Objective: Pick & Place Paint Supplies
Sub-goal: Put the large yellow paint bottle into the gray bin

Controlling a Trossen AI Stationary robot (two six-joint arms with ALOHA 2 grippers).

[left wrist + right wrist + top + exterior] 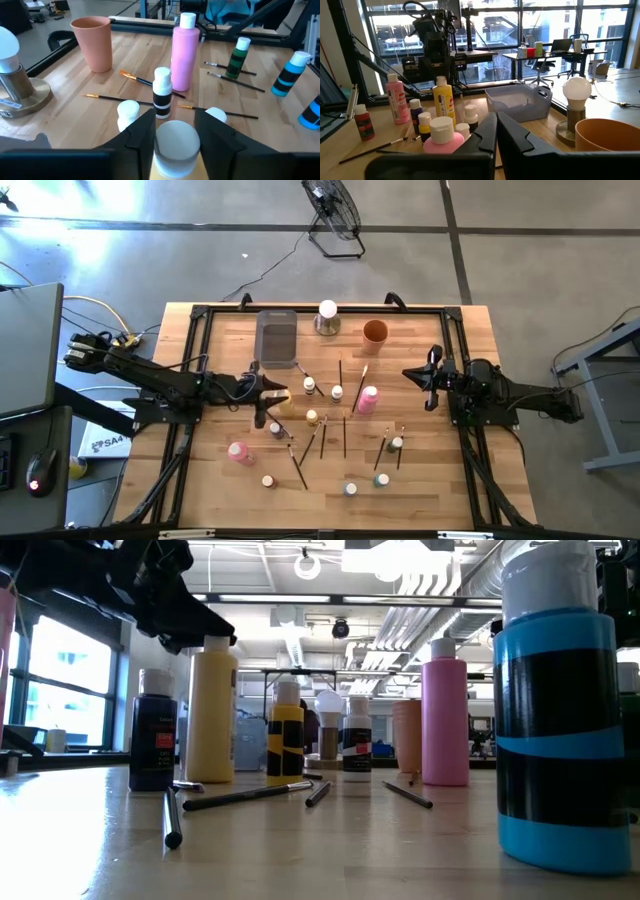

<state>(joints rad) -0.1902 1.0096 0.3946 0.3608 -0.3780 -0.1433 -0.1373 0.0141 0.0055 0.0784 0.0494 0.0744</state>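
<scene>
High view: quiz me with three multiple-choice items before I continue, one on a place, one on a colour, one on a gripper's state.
1. The left gripper is at the cap of: A a green bottle; B the yellow bottle; C a blue bottle.
2. The cup beside the white bulb is: A orange; B green; C blue.
3. The right gripper is: A wide open; B holding a brush; C shut and empty.

B: the low view shows it on the yellow bottle's top.
A: the high view shows orange.
C: its own wrist view shows the fingers together.
</scene>
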